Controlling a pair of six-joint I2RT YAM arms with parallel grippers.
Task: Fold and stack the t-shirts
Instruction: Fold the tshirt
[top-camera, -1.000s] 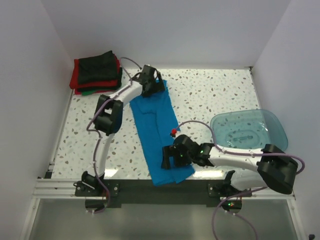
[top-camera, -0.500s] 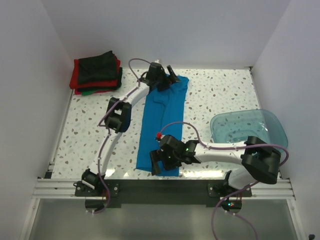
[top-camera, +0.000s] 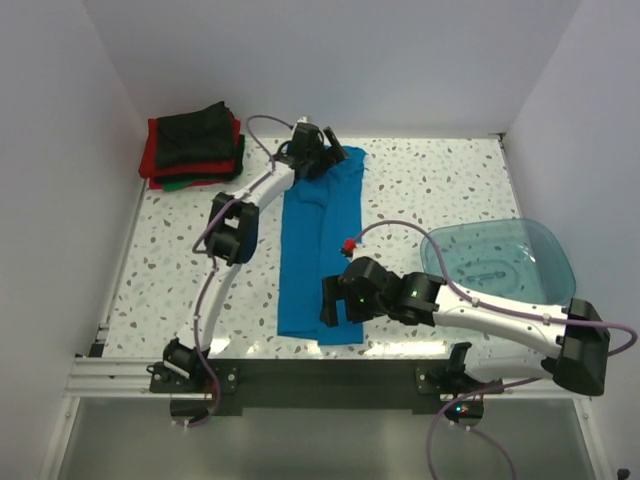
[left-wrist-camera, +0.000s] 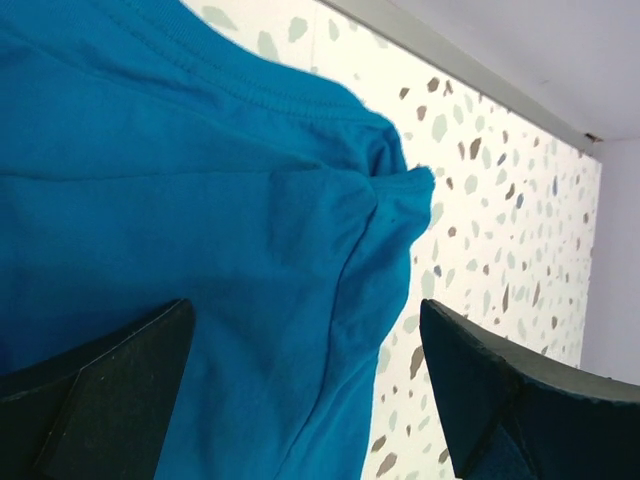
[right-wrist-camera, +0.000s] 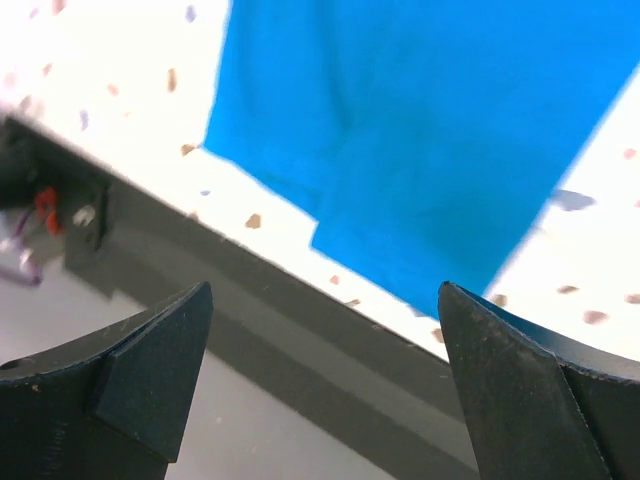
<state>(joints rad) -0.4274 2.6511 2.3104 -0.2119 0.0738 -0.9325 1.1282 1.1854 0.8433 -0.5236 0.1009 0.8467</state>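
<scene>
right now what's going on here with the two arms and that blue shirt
Two robot arms are working on the blue t-shirt, which lies on the speckled table as a long narrow strip. The left gripper is over its far end and the right gripper over its near end, both open, neither holding cloth. A stack of folded shirts sits in the far left corner; the blue one is not yet on it.

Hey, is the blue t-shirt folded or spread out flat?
Partly folded: the blue t-shirt lies as a long narrow strip, sides turned in, not yet a small rectangle like the stack of folded shirts in the corner.
</scene>
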